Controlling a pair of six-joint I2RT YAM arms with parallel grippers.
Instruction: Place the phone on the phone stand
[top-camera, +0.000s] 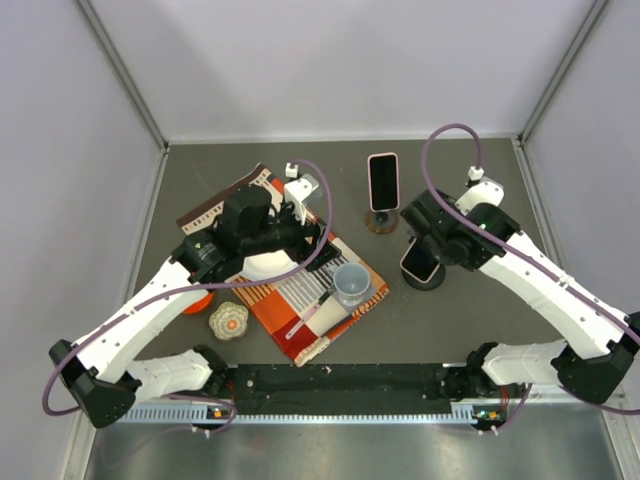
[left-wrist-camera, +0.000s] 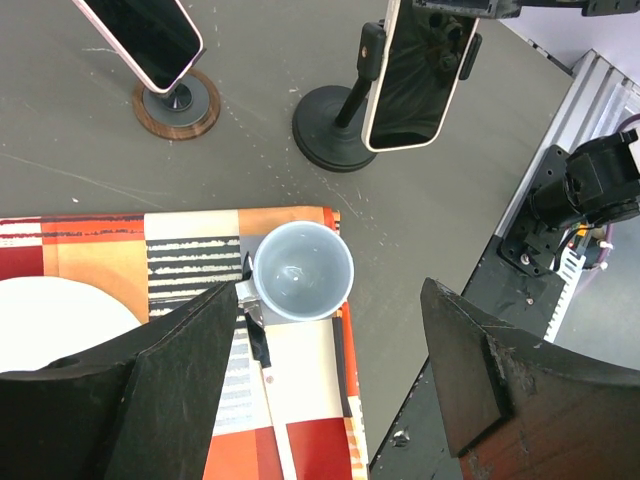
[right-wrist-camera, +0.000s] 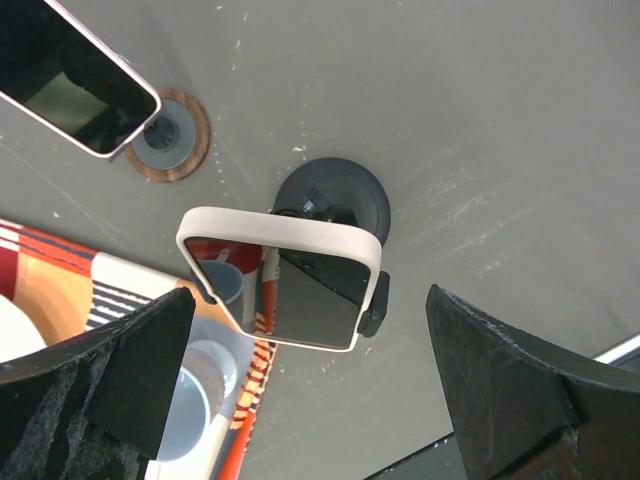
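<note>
Phone (top-camera: 420, 263) rests on the black stand (top-camera: 428, 281) just beneath the right gripper (top-camera: 424, 243) in the top view; a second phone (top-camera: 382, 180) occupies a wooden-based stand (top-camera: 381, 222) beyond it.

From the left wrist, the left gripper (left-wrist-camera: 325, 385) hangs spread and empty over the cup (left-wrist-camera: 300, 270), with the clamped phone ahead and to its right, so this arm seems merely parked aside.

From the right wrist, the fingers (right-wrist-camera: 100, 400) stand wide apart, gripping nothing. The phone lies centred below them, apparently seated already.

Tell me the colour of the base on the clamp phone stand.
The base is black; the left wrist view shows it best.
</note>
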